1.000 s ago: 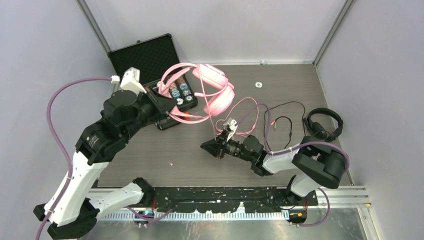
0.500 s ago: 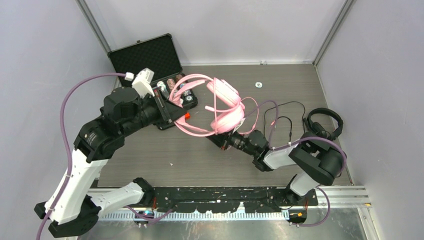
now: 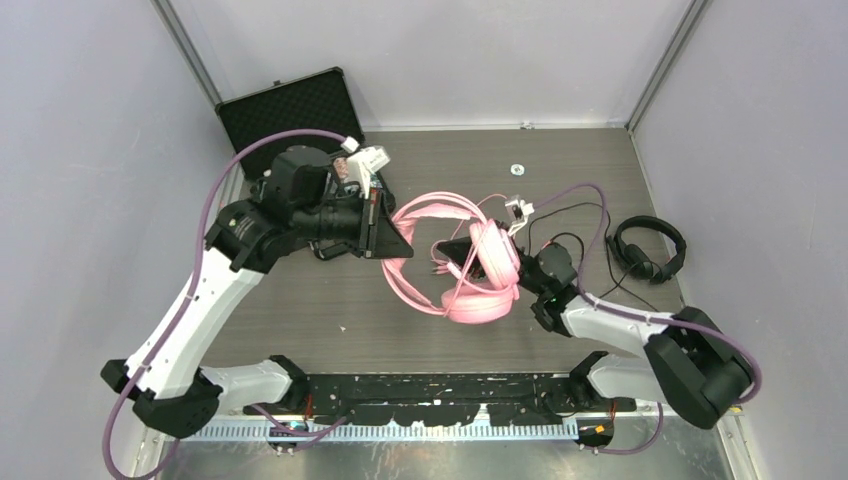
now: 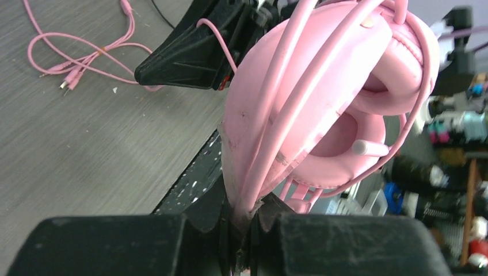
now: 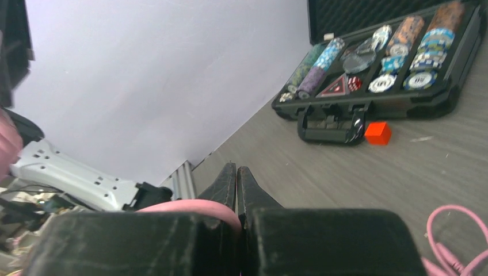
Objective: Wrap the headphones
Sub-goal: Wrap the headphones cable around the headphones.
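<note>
Holding the pink headphones (image 3: 470, 275) up off the table (image 3: 300, 310), over its middle, between the two arms. Clamped on the headband with the left gripper (image 4: 244, 221), fingers pressed together on the thin pink edge. Closed almost tip to tip on the right gripper (image 5: 236, 172), with nothing between the tips. Shows a pink strand by the root of those fingers, but cannot tell whether pinched or merely lying there. At most one turn of the pink cable (image 4: 95, 56) already over band and ear cups, with a loose tail and its plugs down on the table. Black headphones (image 3: 648, 250) well apart at the right edge, thin cable sprawled, touched by neither gripper.

Probably light, but awkward. Glossy plastic, so likely to slip or twist in a narrow pinch. Springy band and swivelling cups, so apt to swing when turned. Best held where already held, on the flat of the band near its middle, not on a padded cup. Limp, rubbery cable, prone to spring loose and slide off the smooth shell unless kept taut. Better taken close to the wrapped strand, short of the plugs, and never tugged at the joint with the cup, the likeliest weak spot.
</note>
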